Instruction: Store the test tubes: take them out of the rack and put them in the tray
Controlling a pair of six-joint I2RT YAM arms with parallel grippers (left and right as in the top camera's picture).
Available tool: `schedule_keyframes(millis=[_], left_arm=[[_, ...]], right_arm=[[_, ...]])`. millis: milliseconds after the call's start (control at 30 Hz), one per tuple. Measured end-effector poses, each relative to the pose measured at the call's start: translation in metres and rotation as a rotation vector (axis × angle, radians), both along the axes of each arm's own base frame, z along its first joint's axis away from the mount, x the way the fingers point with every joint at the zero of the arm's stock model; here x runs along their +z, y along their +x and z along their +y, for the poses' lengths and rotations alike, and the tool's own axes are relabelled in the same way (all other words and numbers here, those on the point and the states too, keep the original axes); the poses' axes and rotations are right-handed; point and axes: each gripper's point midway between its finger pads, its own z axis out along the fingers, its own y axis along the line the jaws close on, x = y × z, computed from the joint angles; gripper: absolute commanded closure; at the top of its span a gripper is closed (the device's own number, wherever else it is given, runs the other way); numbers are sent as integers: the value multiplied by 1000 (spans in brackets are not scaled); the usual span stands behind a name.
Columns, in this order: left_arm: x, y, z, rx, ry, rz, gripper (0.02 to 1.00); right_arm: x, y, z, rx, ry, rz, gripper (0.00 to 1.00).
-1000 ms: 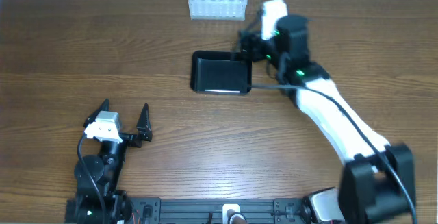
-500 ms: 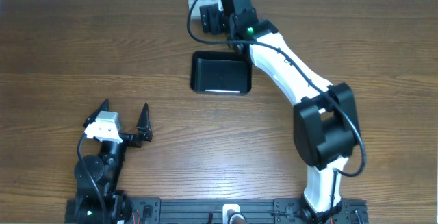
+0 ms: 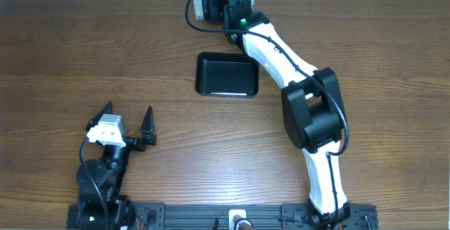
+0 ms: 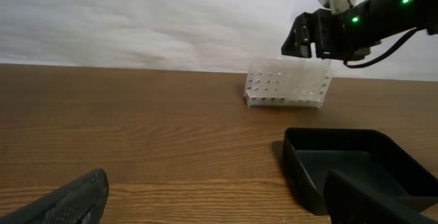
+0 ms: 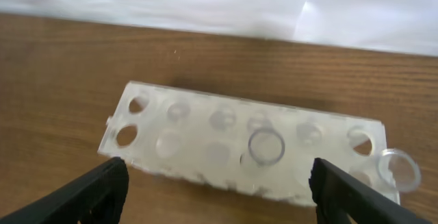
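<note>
A translucent test tube rack stands on the wooden table at the far side. Two clear tubes show in it, one near the middle and one at an end. My right gripper hovers open above the rack, a dark finger on either side. In the top view the right gripper covers most of the rack. The black tray lies nearer, with nothing visible inside. My left gripper stands open over bare table at the near left, far from both.
From the left wrist view, the rack sits beyond the tray, with the right gripper above it. A white wall runs behind the table's far edge. Open wood surrounds the tray.
The right arm has swung from beside the tray's far right corner leftward and farther away, to above the rack. The left arm has kept still.
</note>
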Motion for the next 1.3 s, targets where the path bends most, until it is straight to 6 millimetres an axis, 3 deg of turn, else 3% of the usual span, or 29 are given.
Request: schedule_keyframes(millis=[300, 600, 900, 1067, 1300], left_arm=[[0, 0, 0, 0, 0, 0, 20], [0, 0, 0, 0, 0, 0, 18], [0, 0, 0, 0, 0, 0, 18], [0, 0, 0, 0, 0, 0, 18], [0, 0, 0, 0, 0, 0, 18]], right_arm=[[6, 12, -2, -43, 10, -59, 202], [-11, 17, -6, -70, -9, -62, 246], [-13, 19, -9, -93, -18, -69, 382], [-13, 19, -10, -97, -19, -69, 522], [-13, 19, -11, -98, -25, -71, 579]])
